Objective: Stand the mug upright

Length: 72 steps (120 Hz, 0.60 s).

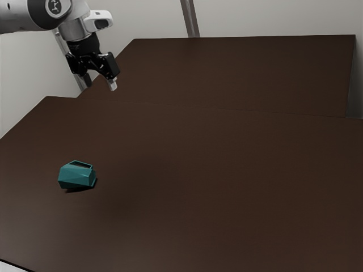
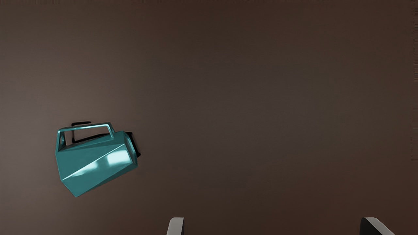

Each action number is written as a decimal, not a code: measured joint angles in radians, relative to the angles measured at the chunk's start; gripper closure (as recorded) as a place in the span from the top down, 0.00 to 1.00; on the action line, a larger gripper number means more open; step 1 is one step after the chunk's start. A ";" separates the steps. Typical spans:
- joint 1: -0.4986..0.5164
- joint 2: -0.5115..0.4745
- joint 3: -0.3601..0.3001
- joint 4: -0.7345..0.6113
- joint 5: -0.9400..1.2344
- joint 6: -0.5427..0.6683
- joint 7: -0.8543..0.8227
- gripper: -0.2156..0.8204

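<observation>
"Since the mug [image 1: 77, 177] lies on its side, how would you bring the gripper [image 1: 100, 84] to it?"

"Slowly, and from above. I see it hanging high over the table [image 1: 227, 170], well apart from the mug, its fingers [image 2: 176, 226] spread wide with nothing between them. I'd keep that spread and first shift sideways, because in my wrist view the mug is off to one side of the gap, not under it."

"And the handle [image 2: 85, 127]?"

"It juts out from one side of the body [image 2: 94, 163]. I'd turn the hand so the fingers come down on either side of the body, clear of the handle; catch that by mistake and the mug may swing or roll. The facets slope and the body narrows toward one end, so I expect a loose pinch would slip. I'd want both pads well down on it before I squeeze."

"Then straight up?"

"Just enough for the rim and handle to clear the table, I think, then tip it about the grip until the base faces down. I can't tell for certain from here which end is the mouth, so I'd settle that up close before choosing which way to turn. Lower gently, let the base sit flat, and only then let go, backing away evenly so neither finger drags it over."
</observation>
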 joint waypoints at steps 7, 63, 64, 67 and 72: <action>-0.002 0.000 0.000 0.000 0.000 0.000 0.000 0.77; 0.036 -0.025 0.005 -0.083 0.000 0.032 0.014 0.77; 0.040 -0.025 0.005 -0.084 0.000 0.034 0.015 0.77; 0.053 -0.025 0.005 -0.089 -0.003 0.040 0.019 0.77; 0.080 -0.024 0.005 -0.097 -0.011 0.049 0.027 0.77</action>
